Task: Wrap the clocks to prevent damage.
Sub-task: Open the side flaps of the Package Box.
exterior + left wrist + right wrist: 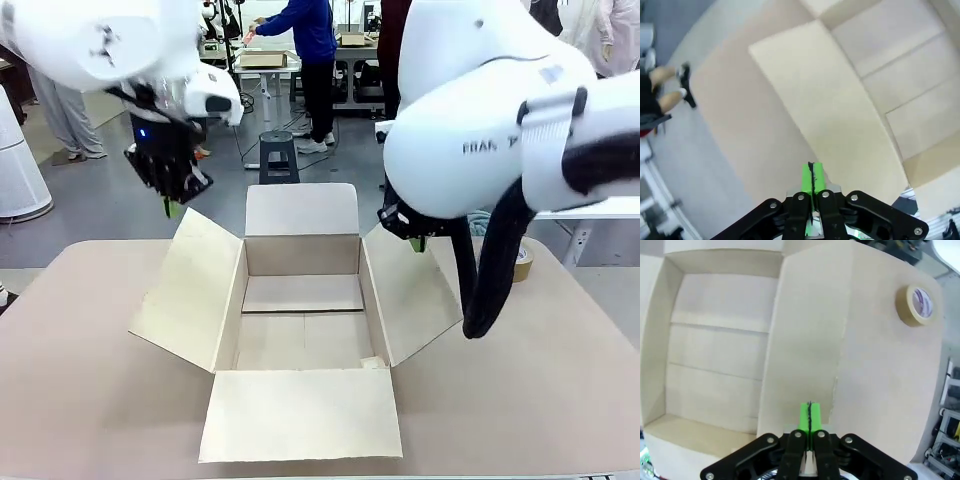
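Clearly, "FRAN" on right arm (490,130), open cardboard box (300,255), tape roll (905,307)

Arms: you saw white glossy shells; right arm (480,120) read "FRAN".
Cable: thick black hose (493,265).
Grippers: left gripper (811,175) and right gripper (810,415) were black, silver-screwed, green-padded.

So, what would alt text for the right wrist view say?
An open cardboard box sits empty below the right end effector, whose green pads are shut together above its side flap. A tape roll lies on the table beside it.
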{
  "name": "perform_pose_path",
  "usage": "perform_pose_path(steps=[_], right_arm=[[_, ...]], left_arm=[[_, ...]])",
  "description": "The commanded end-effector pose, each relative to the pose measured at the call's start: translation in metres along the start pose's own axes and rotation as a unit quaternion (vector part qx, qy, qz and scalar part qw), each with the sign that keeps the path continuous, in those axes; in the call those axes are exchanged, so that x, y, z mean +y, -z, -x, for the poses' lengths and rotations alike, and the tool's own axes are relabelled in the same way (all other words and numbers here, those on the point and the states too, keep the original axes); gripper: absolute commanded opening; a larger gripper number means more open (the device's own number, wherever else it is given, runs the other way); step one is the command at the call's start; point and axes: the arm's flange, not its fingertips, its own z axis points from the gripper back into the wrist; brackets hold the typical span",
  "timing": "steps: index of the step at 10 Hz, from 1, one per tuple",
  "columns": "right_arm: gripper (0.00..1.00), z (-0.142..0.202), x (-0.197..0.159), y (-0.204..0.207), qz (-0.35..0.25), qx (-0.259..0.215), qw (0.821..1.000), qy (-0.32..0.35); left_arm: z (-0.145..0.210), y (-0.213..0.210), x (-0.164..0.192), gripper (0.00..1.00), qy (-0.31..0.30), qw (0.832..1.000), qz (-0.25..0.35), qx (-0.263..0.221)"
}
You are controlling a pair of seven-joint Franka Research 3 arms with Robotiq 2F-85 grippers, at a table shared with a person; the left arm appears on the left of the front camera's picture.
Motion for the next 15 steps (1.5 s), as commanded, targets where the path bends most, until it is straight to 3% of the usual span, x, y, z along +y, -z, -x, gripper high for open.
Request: perform_pose_path(steps=[1,4,12,15], right_arm=[[0.01,0.002,-0.003,0.02,0.018,-0.013,1.0,0.02],[0.01,0.005,-0.015,0.044,-0.013,-0.005,1.0,0.026],[0.01,0.015,-0.063,0.107,-0.101,0.032,0.992,0.074],[0.01,0.022,-0.071,0.13,-0.132,0.037,0.988,0.067]], left_arm=[[0.001,0.021,-0.012,0.0,-0.042,0.998,0.016,0.05],[0.0,0.047,-0.008,0.0,-0.094,0.988,0.116,0.035],[0.008,0.146,0.013,0.0,-0.156,0.973,0.135,0.1],[0.014,0.173,0.026,0.0,-0.193,0.964,0.165,0.085]])
